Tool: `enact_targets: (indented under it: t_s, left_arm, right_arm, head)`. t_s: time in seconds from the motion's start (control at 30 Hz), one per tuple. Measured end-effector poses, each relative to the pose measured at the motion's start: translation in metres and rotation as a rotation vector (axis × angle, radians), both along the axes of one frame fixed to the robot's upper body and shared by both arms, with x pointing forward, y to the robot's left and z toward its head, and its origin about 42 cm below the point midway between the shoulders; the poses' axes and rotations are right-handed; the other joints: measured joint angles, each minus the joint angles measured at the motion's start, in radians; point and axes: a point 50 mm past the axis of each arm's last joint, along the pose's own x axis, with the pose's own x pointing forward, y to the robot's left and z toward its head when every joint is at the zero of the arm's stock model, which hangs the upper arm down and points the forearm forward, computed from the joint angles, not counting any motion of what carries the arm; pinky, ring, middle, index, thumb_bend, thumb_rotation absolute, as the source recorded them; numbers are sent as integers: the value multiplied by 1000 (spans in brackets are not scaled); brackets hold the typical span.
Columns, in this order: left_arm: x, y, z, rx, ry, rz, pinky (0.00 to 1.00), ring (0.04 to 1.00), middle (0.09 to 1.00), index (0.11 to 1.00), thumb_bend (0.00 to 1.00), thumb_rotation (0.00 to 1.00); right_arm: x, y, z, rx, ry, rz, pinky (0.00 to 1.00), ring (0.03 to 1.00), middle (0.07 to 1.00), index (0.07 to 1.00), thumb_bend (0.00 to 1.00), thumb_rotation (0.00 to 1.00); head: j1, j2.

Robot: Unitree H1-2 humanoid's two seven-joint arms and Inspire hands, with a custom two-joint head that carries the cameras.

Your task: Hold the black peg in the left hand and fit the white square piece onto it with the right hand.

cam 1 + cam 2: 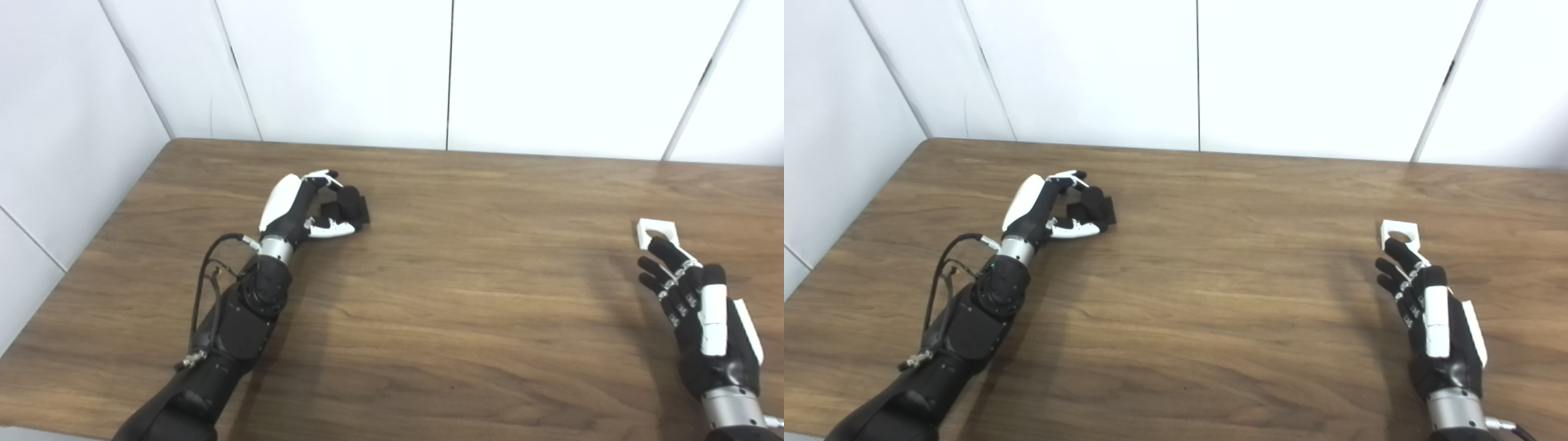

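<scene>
The black peg (354, 205) lies on the wooden table (465, 294) at the left middle. My left hand (300, 205) is curled around it, fingers over the top and thumb underneath, so only parts of the peg show. The white square piece (656, 231), with a round hole in it, lies flat on the table at the far right. My right hand (704, 318) is just in front of it, palm facing left and open with fingers spread. The longest fingertip reaches the piece's near edge; I cannot tell whether it touches.
White wall panels (343, 67) stand close behind the table's back edge and along its left side. The table's left edge runs diagonally beside my left forearm (233, 331), which has a loose black cable looped on its outer side.
</scene>
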Motion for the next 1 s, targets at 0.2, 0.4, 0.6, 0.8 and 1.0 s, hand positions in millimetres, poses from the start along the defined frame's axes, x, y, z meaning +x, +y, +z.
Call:
enact_targets:
  t_s: [0.2,0.4,0.6,0.8,1.0]
  left_arm:
    - [-2,-11,4,-13,11,-103,805,920,870,488,520,78]
    - [-6,-22,4,-16,13,-204,875,936,877,488,518,82]
    - [-11,-31,3,-34,36,-315,894,935,879,487,518,82]
    - [-16,-40,6,-39,43,-409,879,932,873,487,519,79]
    - [-19,-47,8,-34,42,-456,851,920,867,487,520,76]
  right_arm:
    - [0,0,0,2,1,0,861,847,872,795,697,927]
    - [0,0,-1,2,2,0,845,839,863,788,702,922]
    - [0,1,-1,2,1,2,848,840,870,789,702,921]
    - [0,1,-1,1,2,3,828,828,862,783,692,918]
    - [0,2,3,-3,-10,5,838,837,872,794,685,934]
  head:
    - [-8,0]
    - [-9,2]
    - [-17,5]
    - [-20,8]
    - [-32,14]
